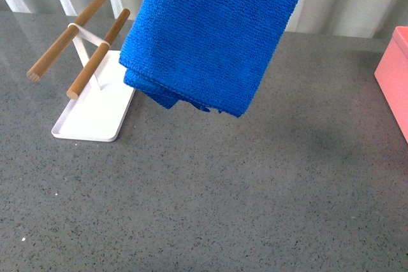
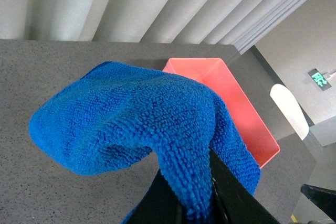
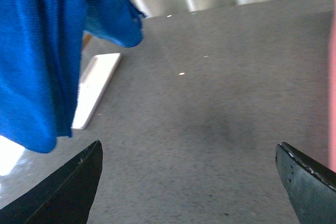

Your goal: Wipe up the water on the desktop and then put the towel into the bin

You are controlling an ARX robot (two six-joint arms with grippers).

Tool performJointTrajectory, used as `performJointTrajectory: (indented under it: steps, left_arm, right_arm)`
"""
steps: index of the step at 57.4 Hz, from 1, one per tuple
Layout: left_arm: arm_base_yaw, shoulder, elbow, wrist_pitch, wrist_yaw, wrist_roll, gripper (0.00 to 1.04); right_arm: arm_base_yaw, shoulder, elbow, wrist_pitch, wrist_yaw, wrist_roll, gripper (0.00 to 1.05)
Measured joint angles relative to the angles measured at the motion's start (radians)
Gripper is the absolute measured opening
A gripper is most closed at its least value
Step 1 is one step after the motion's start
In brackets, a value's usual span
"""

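Note:
The blue towel point(image 1: 207, 36) hangs in the air above the dark grey desktop point(image 1: 210, 195), clear of it, its top out of the front view. My left gripper point(image 2: 194, 203) is shut on a fold of the towel point(image 2: 142, 124); its black jaws press on either side. The pink bin point(image 2: 236, 103) lies beyond the towel in the left wrist view, and only its edge shows at the far right of the front view point(image 1: 395, 74). My right gripper point(image 3: 189, 177) is open and empty above the bare desktop point(image 3: 210, 129), with the towel point(image 3: 42, 45) off to one side.
A flat white tray point(image 1: 95, 109) with two wooden rods point(image 1: 95, 62) on a white stand sits at the back left of the desktop. A faint darker patch point(image 1: 338, 138) marks the surface near the bin. Pale curtains hang behind the desk.

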Motion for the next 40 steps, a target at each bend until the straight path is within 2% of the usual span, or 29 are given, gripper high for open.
performJointTrajectory:
  steps: [6,11,20,40]
  left_arm:
    - [0.000,0.000,0.000,0.000,0.000,0.000,0.05]
    - [0.000,0.000,-0.001,0.000,0.000,0.000,0.05]
    - [0.000,0.000,-0.001,0.000,0.000,0.000,0.05]
    - [0.000,0.000,-0.001,0.000,0.000,0.000,0.05]
  right_arm:
    - [0.015,0.198,0.061,0.093,-0.138,0.016,0.98]
    - [0.050,0.334,0.100,0.174,-0.206,0.008,0.98]
    - [0.125,0.558,0.168,0.320,-0.180,-0.002,0.98]
    - [0.266,0.727,0.268,0.427,-0.225,-0.009,0.98]
